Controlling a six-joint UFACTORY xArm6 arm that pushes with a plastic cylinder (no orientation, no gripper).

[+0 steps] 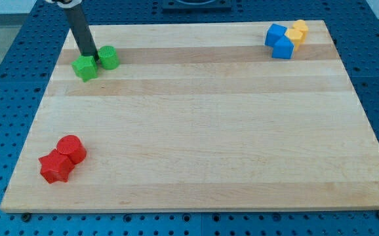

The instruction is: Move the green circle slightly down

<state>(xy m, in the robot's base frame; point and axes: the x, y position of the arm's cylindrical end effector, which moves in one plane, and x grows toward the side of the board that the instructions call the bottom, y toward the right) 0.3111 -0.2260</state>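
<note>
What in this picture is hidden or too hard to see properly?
- The rod's top is cut off by the view's top edge; my tip sits between the two green blocks.
- Green star: it hides part of the rod's tip.
- Green circle: whether my tip touches it cannot be told.
- Yellow blocks: partly hidden behind the blue blocks; shapes unclear.

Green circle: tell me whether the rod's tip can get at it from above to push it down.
Probably yes. My tip sits between the green star and the green circle, just left of the circle. The board above the circle looks free, so a short move around should do.
</note>
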